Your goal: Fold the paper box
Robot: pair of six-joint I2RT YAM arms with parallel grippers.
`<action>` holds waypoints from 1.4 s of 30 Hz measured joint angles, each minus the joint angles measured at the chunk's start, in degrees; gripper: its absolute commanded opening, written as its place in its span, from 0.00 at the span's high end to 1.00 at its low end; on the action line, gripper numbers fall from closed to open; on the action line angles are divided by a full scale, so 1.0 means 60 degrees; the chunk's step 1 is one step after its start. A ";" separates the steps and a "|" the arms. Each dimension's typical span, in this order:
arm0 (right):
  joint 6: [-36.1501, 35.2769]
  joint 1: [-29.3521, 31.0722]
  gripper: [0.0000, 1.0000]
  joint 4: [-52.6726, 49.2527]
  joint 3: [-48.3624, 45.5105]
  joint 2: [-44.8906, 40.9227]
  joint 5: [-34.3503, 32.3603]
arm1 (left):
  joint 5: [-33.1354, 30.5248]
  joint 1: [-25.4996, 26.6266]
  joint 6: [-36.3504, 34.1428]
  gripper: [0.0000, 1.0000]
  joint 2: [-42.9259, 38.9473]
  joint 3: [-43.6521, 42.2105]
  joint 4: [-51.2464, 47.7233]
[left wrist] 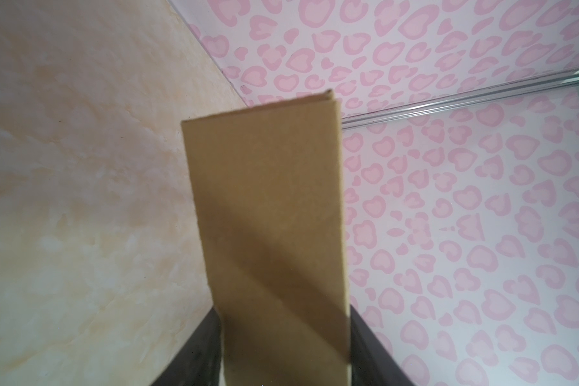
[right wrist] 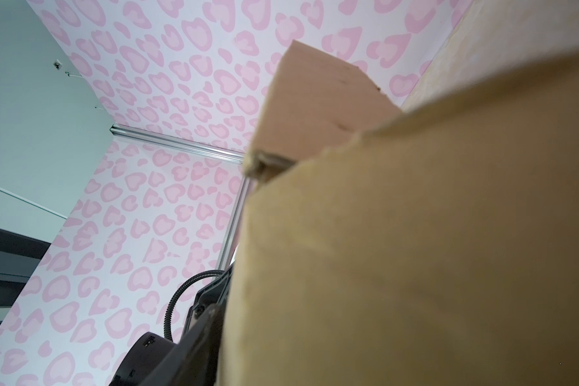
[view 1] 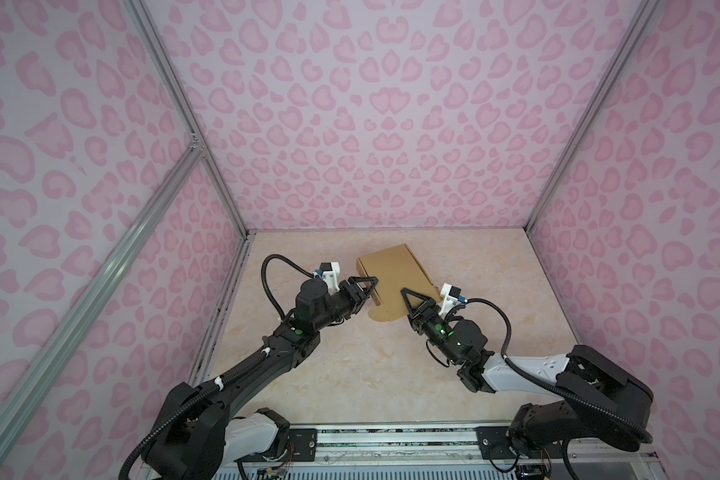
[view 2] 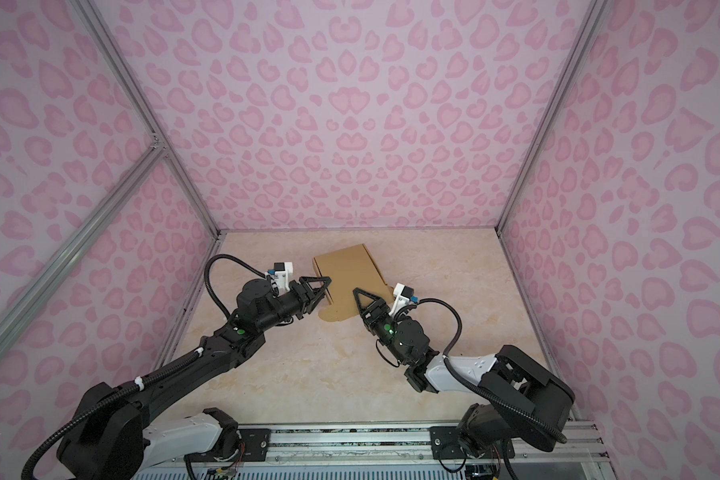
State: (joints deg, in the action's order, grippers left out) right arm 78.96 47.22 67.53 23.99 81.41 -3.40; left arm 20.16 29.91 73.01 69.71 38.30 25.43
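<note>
The paper box (view 1: 391,270) (view 2: 346,266) is brown cardboard, partly folded, held above the beige table toward the back centre, with a rounded tab (view 1: 377,313) at its near end. My left gripper (view 1: 373,286) (view 2: 327,286) grips its raised left wall. In the left wrist view that wall (left wrist: 268,217) stands as a strip between both dark fingers (left wrist: 198,354). My right gripper (view 1: 406,297) (view 2: 358,296) is at the box's near right part. In the right wrist view cardboard (right wrist: 415,250) fills much of the frame, one finger (right wrist: 201,337) lies against it, and the other finger is hidden.
Pink heart-patterned walls with aluminium posts (view 1: 221,183) enclose the table (view 1: 350,374) on three sides. A metal rail (view 1: 391,436) carrying both arm bases runs along the front edge. The left arm's cable loops (view 1: 267,270) near the left wall.
</note>
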 measured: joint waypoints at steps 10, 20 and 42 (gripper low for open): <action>-0.0062 -0.0080 0.41 -0.0415 -0.0022 -0.0477 -0.0011 | 0.0146 0.0015 -0.0015 0.30 -0.0051 -0.0015 -0.0004; -0.0623 -0.0208 0.46 -0.2626 0.0084 -0.1854 -0.0219 | 0.0142 -0.0022 -0.0361 0.21 -0.0441 -0.0102 -0.0109; -0.4251 -0.0452 0.49 -1.5686 0.3217 -0.5319 -0.0149 | -0.1042 -0.0295 -0.3391 0.19 -0.2229 -0.0871 -0.3610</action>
State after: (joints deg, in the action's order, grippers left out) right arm 53.45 44.51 -26.59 43.29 49.50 -4.29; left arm 13.91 28.14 52.66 56.34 33.08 3.77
